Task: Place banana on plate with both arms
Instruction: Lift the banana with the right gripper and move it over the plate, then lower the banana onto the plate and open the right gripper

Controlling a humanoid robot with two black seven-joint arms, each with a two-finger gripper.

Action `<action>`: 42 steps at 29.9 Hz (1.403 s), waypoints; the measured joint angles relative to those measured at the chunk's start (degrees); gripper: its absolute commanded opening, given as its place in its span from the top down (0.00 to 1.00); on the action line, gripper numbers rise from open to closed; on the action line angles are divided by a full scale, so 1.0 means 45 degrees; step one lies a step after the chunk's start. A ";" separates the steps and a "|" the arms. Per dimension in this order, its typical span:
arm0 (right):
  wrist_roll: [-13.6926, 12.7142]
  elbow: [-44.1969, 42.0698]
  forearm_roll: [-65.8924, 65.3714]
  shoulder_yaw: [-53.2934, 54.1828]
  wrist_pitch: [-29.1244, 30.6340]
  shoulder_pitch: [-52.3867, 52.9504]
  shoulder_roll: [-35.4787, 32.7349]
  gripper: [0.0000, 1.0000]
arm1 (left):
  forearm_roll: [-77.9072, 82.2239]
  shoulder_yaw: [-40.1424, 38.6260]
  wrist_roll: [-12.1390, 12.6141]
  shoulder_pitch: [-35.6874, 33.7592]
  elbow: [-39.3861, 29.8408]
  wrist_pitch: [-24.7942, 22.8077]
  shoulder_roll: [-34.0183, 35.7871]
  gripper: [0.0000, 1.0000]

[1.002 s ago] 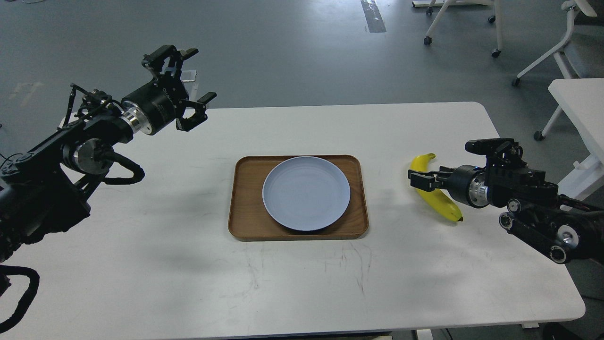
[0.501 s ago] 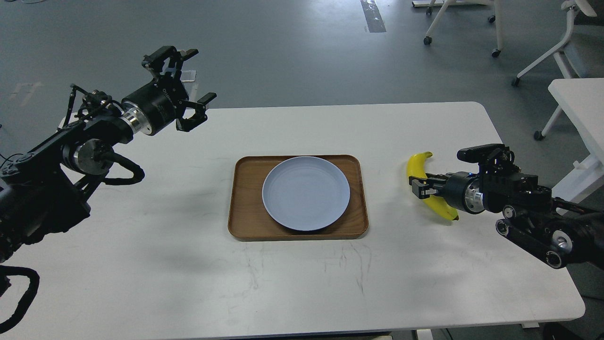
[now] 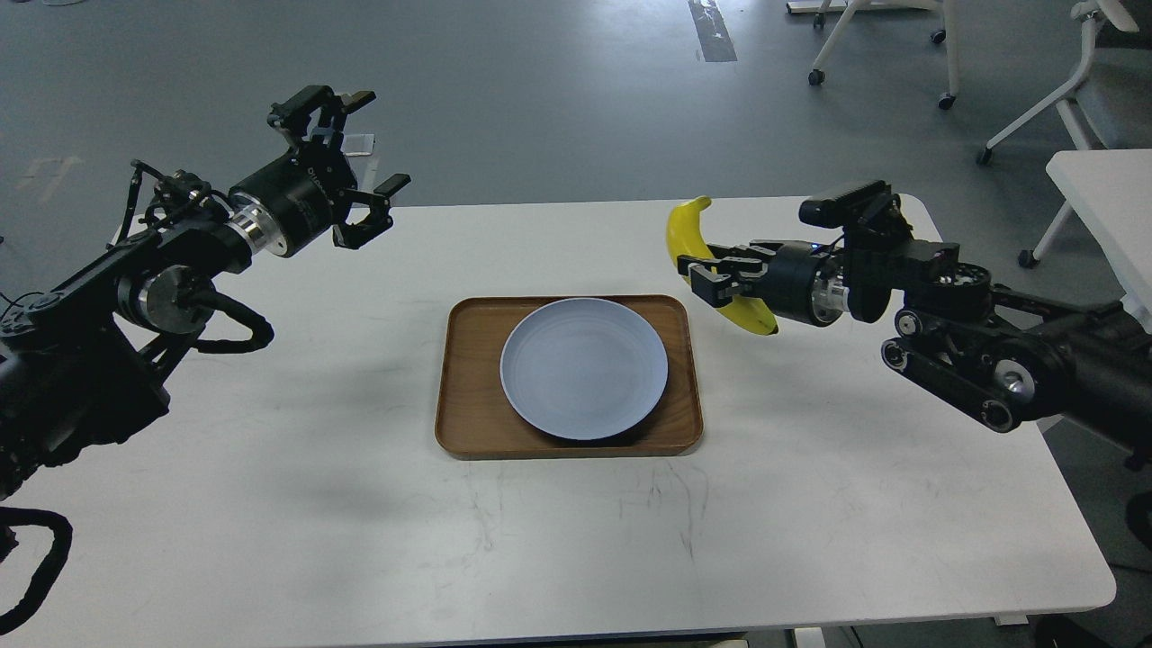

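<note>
The yellow banana (image 3: 686, 236) is held in the air by my right gripper (image 3: 713, 275), which is shut on its middle, above the table just right of the tray's far right corner. The pale blue-grey plate (image 3: 584, 367) lies empty on the brown wooden tray (image 3: 470, 396) at the table's centre. My left gripper (image 3: 355, 157) is open and empty, raised over the table's far left edge, well away from the plate.
The white table (image 3: 558, 540) carries the tray in its middle. Rolling chairs (image 3: 1062, 90) and a second white table (image 3: 1102, 202) stand on the grey floor at the back right.
My right gripper closed on the banana, lifted it off the table and carried it up and left toward the tray. The left arm barely moved.
</note>
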 measured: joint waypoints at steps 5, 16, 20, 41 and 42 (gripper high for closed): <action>0.0354 -0.0337 -0.0005 -0.1396 0.0088 0.0595 0.1470 0.86 | -0.0059 -0.0002 -0.0015 0.0000 -0.0006 0.0000 0.0090 0.02; 0.0362 -0.1055 -0.0021 -0.2090 0.0235 0.0505 0.2078 0.83 | -0.0083 -0.0006 -0.0277 0.0162 -0.0002 0.0000 0.0442 0.02; 0.0350 -0.1162 -0.0020 -0.2099 0.0232 0.0348 0.2078 0.77 | -0.0083 -0.0010 -0.0304 0.0187 -0.0005 0.0000 0.0453 0.02; 0.0334 -0.1873 0.0057 -0.2056 0.0190 0.0107 0.3207 0.75 | -0.0103 -0.0003 -0.0483 0.0246 -0.0018 0.0000 0.0700 0.02; 0.0333 -0.1885 0.0057 -0.2072 0.0201 0.0114 0.3248 0.75 | -0.0102 -0.0002 -0.0487 0.0264 -0.0018 0.0001 0.0746 0.02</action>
